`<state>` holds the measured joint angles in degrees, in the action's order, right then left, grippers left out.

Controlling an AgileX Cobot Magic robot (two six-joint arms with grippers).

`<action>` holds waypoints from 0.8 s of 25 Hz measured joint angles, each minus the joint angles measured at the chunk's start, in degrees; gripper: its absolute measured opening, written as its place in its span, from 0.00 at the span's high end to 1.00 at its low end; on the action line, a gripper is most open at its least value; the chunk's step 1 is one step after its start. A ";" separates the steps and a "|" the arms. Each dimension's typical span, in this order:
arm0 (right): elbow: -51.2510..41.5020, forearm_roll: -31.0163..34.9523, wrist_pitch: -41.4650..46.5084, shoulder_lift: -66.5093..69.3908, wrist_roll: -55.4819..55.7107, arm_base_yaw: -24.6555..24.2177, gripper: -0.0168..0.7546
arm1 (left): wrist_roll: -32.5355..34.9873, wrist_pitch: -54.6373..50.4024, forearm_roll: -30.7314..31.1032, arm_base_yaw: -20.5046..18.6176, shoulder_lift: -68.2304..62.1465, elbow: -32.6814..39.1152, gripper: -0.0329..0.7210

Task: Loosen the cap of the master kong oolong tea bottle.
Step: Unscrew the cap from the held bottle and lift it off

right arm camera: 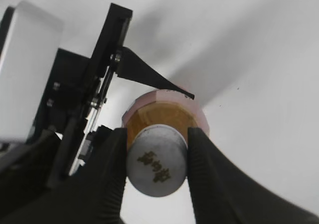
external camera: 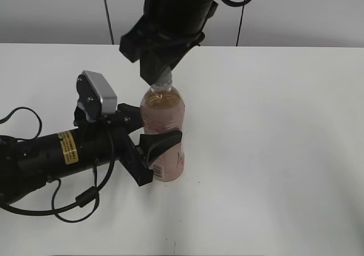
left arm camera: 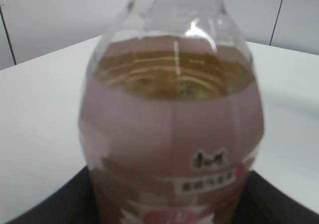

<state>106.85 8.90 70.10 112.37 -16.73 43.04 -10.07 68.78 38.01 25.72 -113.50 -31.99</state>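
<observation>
The master kong oolong tea bottle (external camera: 165, 119) stands upright on the white table, amber tea above a pink label. It fills the left wrist view (left arm camera: 172, 134). My left gripper (external camera: 154, 149) is shut on the bottle's lower body from the left; its dark jaws show at both bottom corners of the left wrist view. My right gripper (external camera: 161, 77) comes down from above and is shut on the cap (right arm camera: 157, 160), one black finger on each side of it. In the exterior view the cap is mostly hidden by the fingers.
The white table (external camera: 284, 125) stretches out on all sides of the bottle. My left arm (external camera: 51, 153) lies across the table's left front with its cables. Two dark cables hang at the back wall.
</observation>
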 joint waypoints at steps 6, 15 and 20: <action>0.00 0.47 -0.06 -0.18 -36.07 0.00 0.62 | -0.10 -0.07 -0.11 0.00 0.00 -0.04 0.44; -0.05 0.48 0.06 -0.36 -49.69 0.18 0.62 | -0.22 -0.07 -0.16 0.00 0.00 -0.04 0.44; -0.19 0.41 0.04 -1.92 -49.82 0.18 0.63 | -0.17 -0.07 -0.10 0.00 0.00 -0.04 0.44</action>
<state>106.66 9.31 70.15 110.46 -66.55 43.22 -10.23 68.71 37.91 25.72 -113.50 -32.03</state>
